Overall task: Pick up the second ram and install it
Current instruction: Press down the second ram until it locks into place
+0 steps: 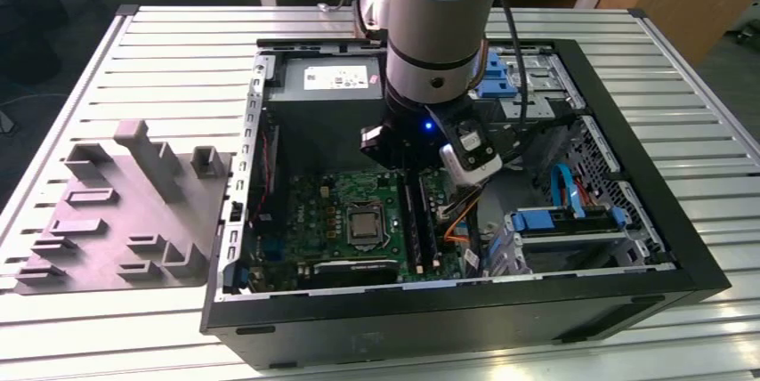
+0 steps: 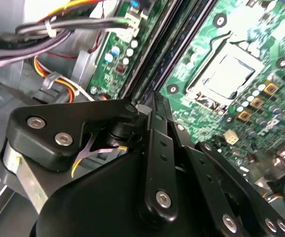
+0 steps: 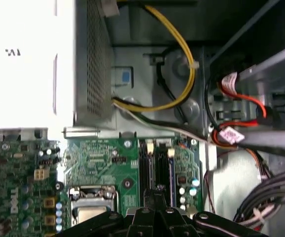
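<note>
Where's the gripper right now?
In the exterior view the gripper is down inside the open computer case, over the far end of the long black memory slots on the green motherboard, at the exterior view's right of the processor socket.

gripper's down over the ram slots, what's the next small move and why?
Probably a short, straight push down. The gripper sits low inside the open computer case, lined up over the long black slots beside the processor socket on the green board. Whether the memory stick is seated I cannot tell.

green board [image 1: 338,212], black case [image 1: 665,247], grey fixture plate [image 1: 113,212], yellow cable [image 3: 184,49].
</note>
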`<state>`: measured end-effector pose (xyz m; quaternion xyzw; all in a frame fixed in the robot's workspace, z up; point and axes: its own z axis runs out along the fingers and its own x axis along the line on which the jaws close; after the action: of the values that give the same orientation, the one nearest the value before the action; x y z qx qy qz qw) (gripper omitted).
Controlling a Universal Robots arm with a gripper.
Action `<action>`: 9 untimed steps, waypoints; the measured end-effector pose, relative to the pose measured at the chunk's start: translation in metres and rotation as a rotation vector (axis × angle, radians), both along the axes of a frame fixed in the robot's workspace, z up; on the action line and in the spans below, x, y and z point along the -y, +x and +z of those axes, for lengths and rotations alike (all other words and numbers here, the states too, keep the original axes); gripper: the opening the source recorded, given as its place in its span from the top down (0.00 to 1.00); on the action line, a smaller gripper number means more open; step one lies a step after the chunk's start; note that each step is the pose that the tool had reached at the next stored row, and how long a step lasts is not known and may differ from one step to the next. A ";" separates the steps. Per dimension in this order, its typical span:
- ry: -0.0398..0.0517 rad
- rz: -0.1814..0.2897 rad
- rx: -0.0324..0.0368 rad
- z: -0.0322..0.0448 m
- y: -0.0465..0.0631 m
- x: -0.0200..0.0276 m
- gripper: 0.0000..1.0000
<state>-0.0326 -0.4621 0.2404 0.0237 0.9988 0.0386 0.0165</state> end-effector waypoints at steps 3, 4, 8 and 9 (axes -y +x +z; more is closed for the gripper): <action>0.0001 0.000 0.0001 -0.0004 0.000 -0.0068 0.90; 0.0000 0.000 0.0000 -0.0006 0.000 -0.0088 0.90; 0.0000 0.000 0.0000 -0.0021 0.000 -0.0148 0.90; 0.0002 0.000 0.0001 -0.0029 0.000 -0.0155 0.90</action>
<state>-0.0323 -0.4466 0.2375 0.0237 0.9988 0.0387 0.0165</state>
